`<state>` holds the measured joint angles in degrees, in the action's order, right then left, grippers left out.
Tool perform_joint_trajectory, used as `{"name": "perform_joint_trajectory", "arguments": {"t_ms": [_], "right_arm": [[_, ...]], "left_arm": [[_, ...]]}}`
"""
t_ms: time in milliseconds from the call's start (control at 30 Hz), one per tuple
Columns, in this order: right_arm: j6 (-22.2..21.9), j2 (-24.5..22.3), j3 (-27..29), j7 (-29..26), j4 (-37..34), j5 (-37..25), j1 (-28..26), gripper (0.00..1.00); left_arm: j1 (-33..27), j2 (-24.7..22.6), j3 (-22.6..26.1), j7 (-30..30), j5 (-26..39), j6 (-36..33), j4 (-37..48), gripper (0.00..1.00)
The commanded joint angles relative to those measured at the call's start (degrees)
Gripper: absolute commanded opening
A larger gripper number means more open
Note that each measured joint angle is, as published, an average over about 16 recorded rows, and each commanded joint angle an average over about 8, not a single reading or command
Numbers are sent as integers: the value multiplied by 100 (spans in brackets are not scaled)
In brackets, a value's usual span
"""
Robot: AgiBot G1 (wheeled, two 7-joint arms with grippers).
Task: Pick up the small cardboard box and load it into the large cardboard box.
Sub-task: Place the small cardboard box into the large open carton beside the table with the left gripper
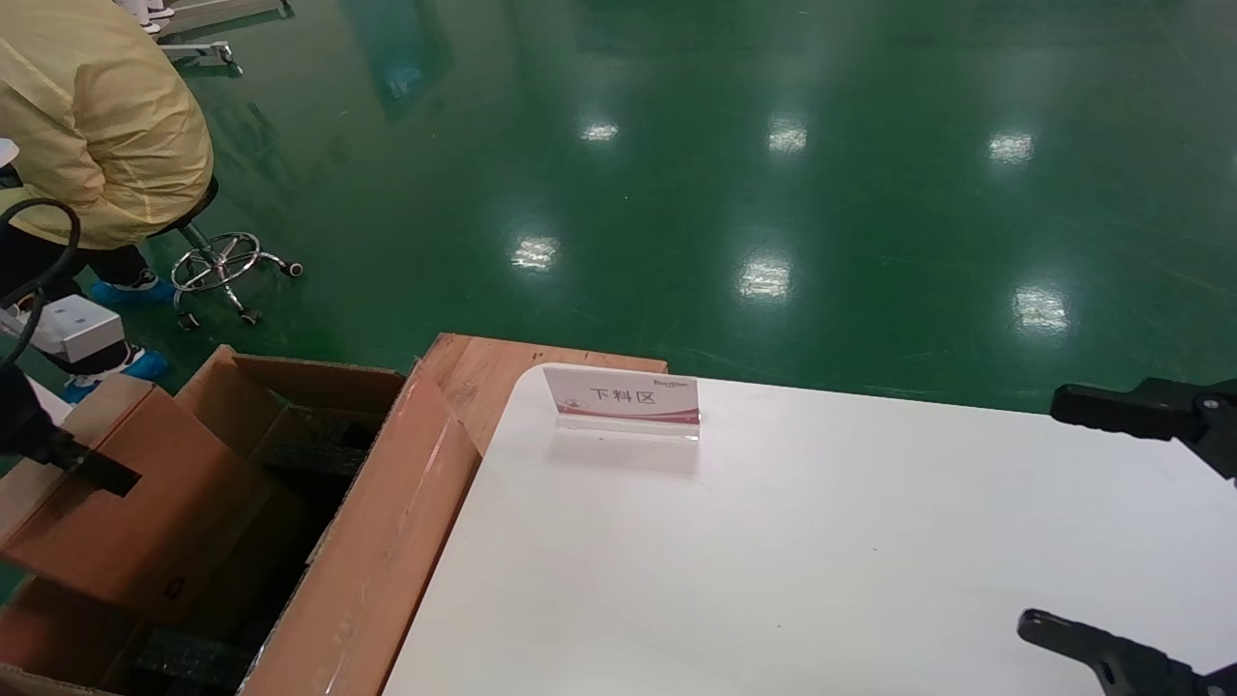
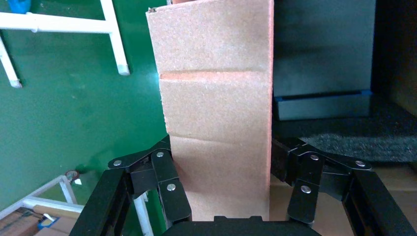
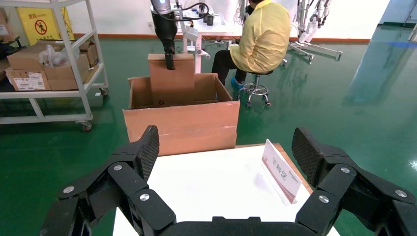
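The left claw (image 2: 221,184) clamped the small cardboard box (image 1: 145,503) between its fingers — holding it tilted, lower end dipped into the large cardboard box (image 1: 377,541) beside the white worktop (image 1: 821,561). The right claw (image 3: 223,167) hovered over that worktop, spread wide and empty.

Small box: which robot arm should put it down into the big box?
The left. Its tool is shut on the small box, held over the big box. The right tool is open, empty, over the white table.
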<state>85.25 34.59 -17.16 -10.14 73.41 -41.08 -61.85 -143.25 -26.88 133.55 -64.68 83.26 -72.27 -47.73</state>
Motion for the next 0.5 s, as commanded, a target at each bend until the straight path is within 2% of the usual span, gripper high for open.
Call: {"name": "perform_joint_trajectory", "arguments": {"t_ms": [33, 500], "right_arm": [[0, 0, -1, 0, 0, 0, 0, 100], [-2, -2, -5, 2, 0, 3, -1, 100]], "left_arm": [[131, -81, -14, 71, -78, 70, 165, 0], [1238, -529, -136, 400, -728, 292, 1375, 0]]}}
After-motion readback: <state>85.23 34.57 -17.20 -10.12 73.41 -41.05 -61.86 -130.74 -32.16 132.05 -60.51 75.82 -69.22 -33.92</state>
